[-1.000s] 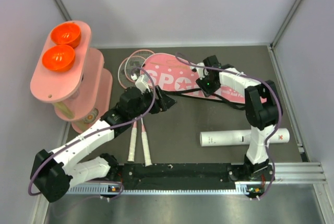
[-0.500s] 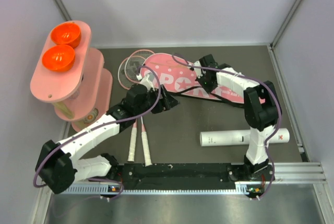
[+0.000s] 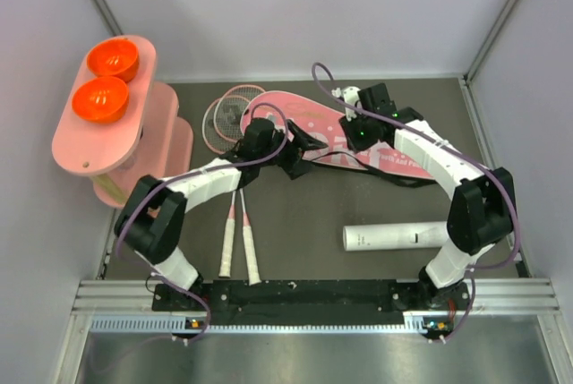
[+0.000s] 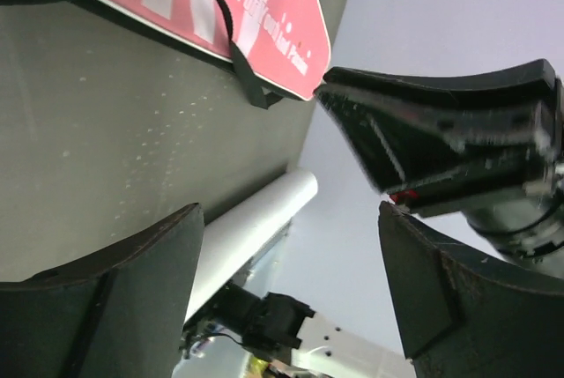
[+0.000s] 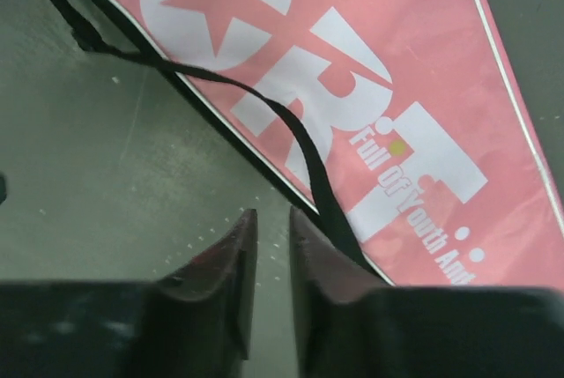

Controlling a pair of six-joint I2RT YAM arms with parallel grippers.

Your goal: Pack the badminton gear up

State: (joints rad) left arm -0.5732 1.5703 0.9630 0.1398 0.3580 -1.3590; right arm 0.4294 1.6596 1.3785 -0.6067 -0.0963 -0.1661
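Note:
The pink bag (image 3: 309, 124) lettered "SPORT" lies flat at the back of the table, its black strap (image 3: 372, 165) trailing off its near edge. Two pink-framed rackets (image 3: 235, 214) lie left of it, heads by the bag and white handles toward me. The white tube (image 3: 412, 236) lies at the right front. My left gripper (image 3: 307, 151) hangs open over the bag's near edge with nothing between its fingers (image 4: 115, 299). My right gripper (image 3: 347, 136) is shut and holds nothing; in its wrist view the strap (image 5: 291, 122) runs just beside the right gripper (image 5: 271, 215), over the bag (image 5: 379, 70).
A pink oval stand (image 3: 121, 147) with two orange bowls (image 3: 100, 98) stands at the left back. Grey walls close the table on three sides. In the left wrist view the tube (image 4: 256, 219) lies beyond the left gripper (image 4: 291, 294), with the right arm's head (image 4: 449, 140) close by.
The left arm has stretched out and carried its gripper right and back to high above the bag's edge, jaws a little wider. The right gripper has shut and drawn back slightly, its elbow swinging right.

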